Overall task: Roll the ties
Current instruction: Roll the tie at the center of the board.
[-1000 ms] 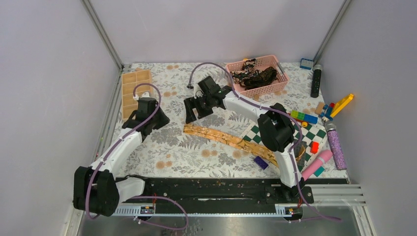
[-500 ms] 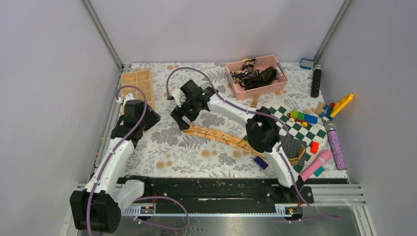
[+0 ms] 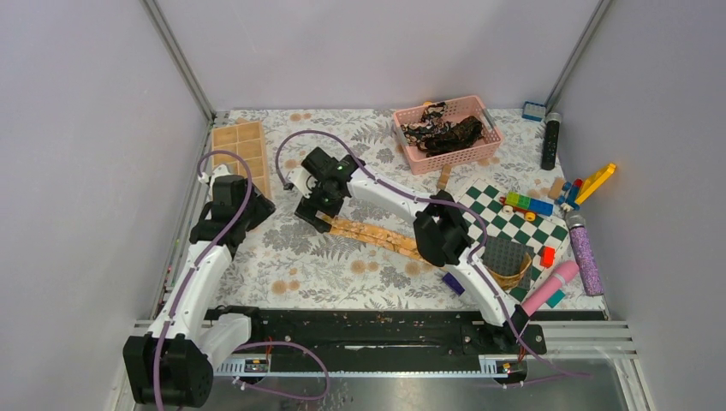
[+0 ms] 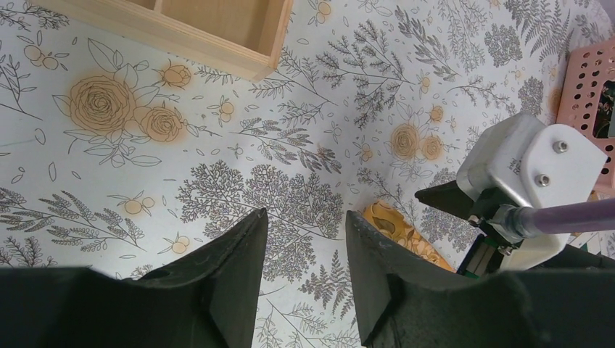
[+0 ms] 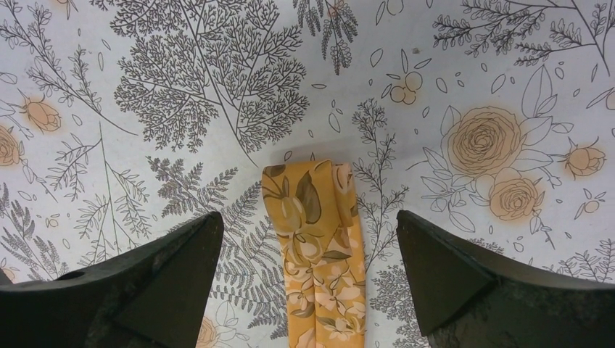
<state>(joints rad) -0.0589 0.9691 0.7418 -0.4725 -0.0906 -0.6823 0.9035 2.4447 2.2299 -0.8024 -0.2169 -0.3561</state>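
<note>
Right gripper (image 5: 308, 217) now sits further left, fingers wide apart astride the gold tie (image 5: 313, 283) end; left gripper (image 4: 306, 217) parted, empty.

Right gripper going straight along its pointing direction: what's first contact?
Probably the end of the golden tie, which lies centred between the open fingers of the right gripper on the floral tablecloth. The gap above it is unclear.
</note>
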